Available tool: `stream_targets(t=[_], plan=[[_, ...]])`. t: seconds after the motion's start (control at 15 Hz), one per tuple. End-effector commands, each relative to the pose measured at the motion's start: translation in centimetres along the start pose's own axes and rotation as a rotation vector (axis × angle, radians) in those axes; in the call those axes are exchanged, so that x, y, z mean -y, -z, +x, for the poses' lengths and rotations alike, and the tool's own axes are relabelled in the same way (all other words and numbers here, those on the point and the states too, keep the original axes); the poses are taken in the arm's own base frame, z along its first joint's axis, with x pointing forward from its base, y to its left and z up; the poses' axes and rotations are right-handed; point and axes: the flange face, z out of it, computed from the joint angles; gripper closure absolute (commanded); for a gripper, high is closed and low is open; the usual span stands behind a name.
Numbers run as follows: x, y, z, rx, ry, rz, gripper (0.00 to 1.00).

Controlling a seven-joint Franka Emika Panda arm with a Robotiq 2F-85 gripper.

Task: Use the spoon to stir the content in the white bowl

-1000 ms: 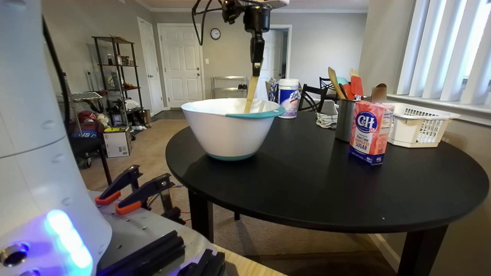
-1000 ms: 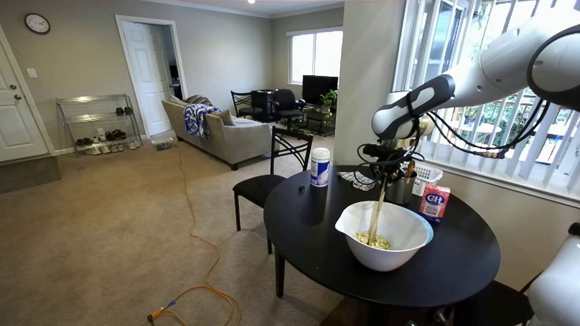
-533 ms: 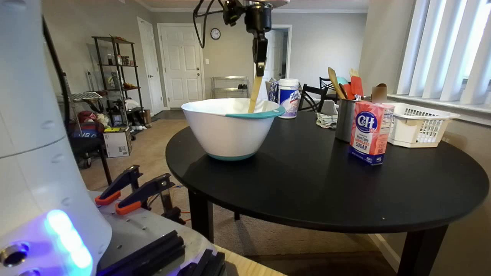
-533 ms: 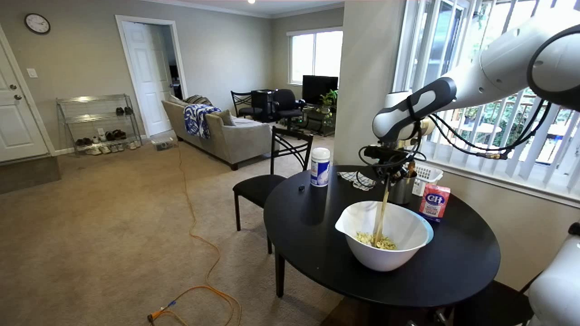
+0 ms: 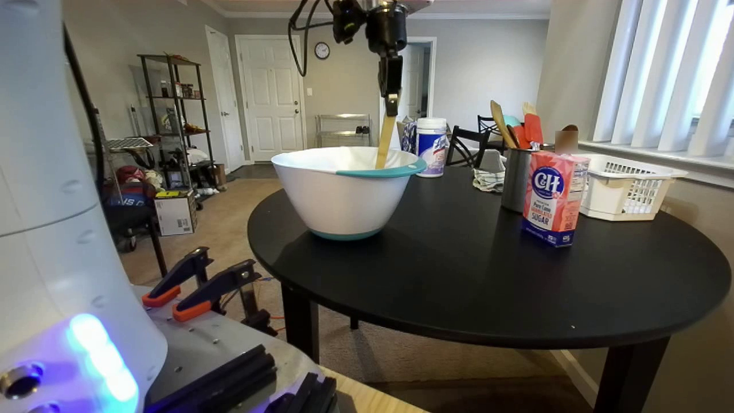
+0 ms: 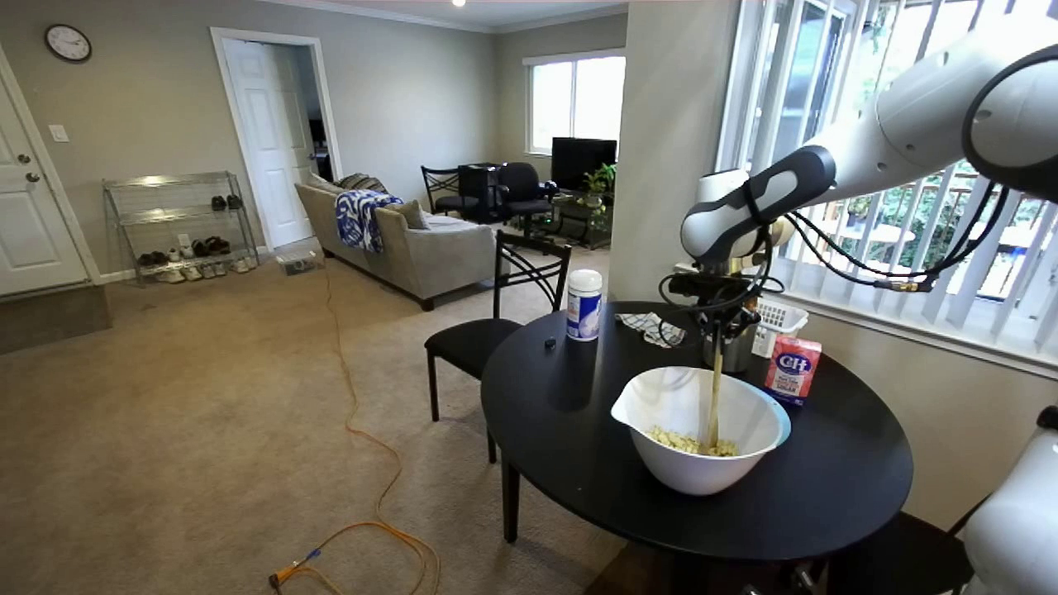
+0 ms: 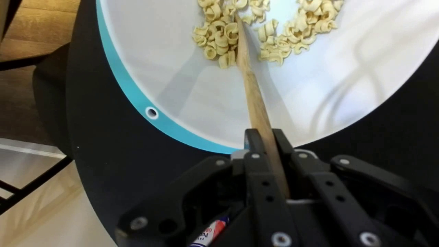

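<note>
Gripper (image 7: pixel 266 135) clenched around upper handle of wooden spoon (image 7: pixel 258 103); spoon ran down below gripper, lower end among curled pasta (image 7: pixel 217 37) in white mixing bowl (image 6: pixel 694 475), which sat under gripper on tabletop (image 5: pixel 459 275). Spoon looked light, stiff, hardly fragile; slim handle seemed likely to pivot or slip under side load, so firm hold high on handle suited stirring. Pasta judged light, loose, easily pushed. Long axis steep, near upright, slightly tilted; handle end pointed up into gripper, stirring end down, away from it.

both exterior views share the table (image 5: pixel 459 275); the wrist view (nearer) looks into the bowl (image 7: pixel 219 99).
</note>
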Motion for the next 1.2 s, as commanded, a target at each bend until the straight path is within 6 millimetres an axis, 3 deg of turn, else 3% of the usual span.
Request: stream_targets(t=[0.0,0.33,1.13], plan=[[-1.1,-1.6,-1.3,0.075,0.025,-0.065,0.97],[-1.0,-2.1,-2.4,0.176,0.006,-0.053,0.97],[-0.6,-1.9,-2.2,0.228,-0.036,-0.015,0.97]])
